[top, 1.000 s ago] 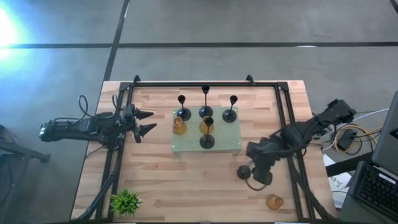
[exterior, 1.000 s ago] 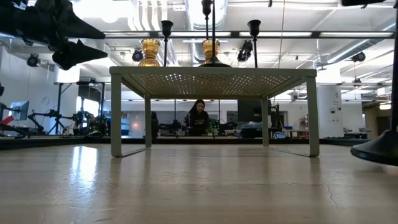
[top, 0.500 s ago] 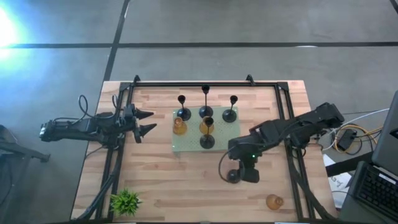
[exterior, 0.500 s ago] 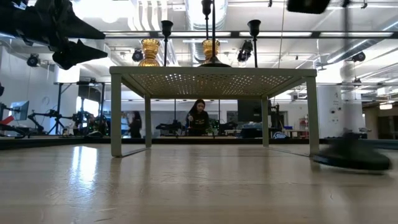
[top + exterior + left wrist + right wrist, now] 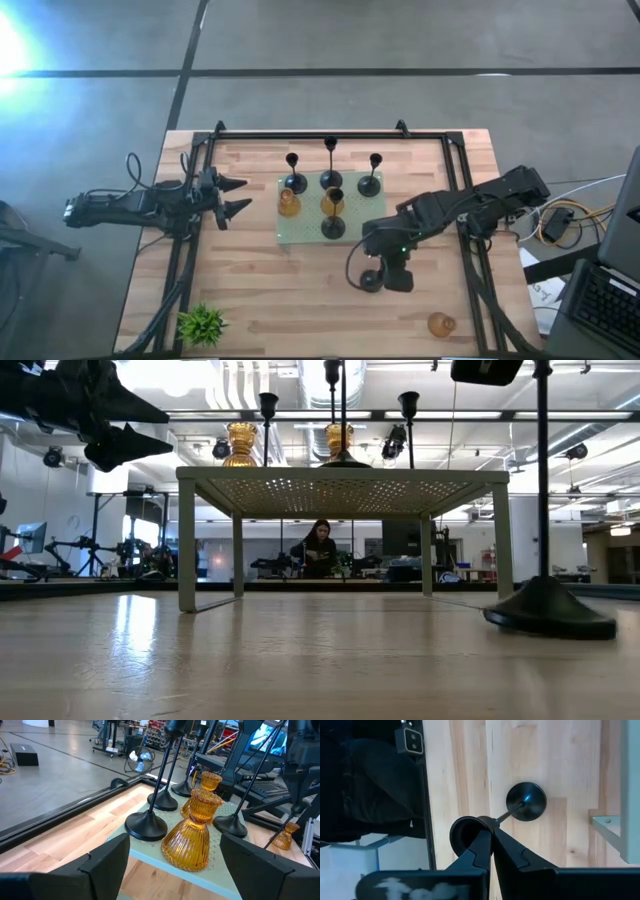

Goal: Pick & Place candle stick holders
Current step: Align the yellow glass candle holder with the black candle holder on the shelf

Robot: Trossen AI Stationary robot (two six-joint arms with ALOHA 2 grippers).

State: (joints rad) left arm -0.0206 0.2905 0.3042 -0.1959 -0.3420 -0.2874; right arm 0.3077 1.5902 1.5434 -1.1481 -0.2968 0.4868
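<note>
Gripping black holder [image 5: 371, 281] stem, right hand [image 5: 392, 272] (shut)

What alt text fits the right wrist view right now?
The right pincer is shut on the cup end of a black holder, seen from above, its round base on the wooden table. A corner of the pale green mat shows at one edge.

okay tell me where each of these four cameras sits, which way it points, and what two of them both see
High: above the table, looking straight down; both arms show, the left gripper and the right gripper.
Low: at tabletop height, looking level under the green mat; the left gripper shows.
Left wrist: behind its own fingers, facing an amber holder.
Right wrist: looking down past its fingers, shut on a tall black holder.
Shared: high and low both show that black holder.
</note>
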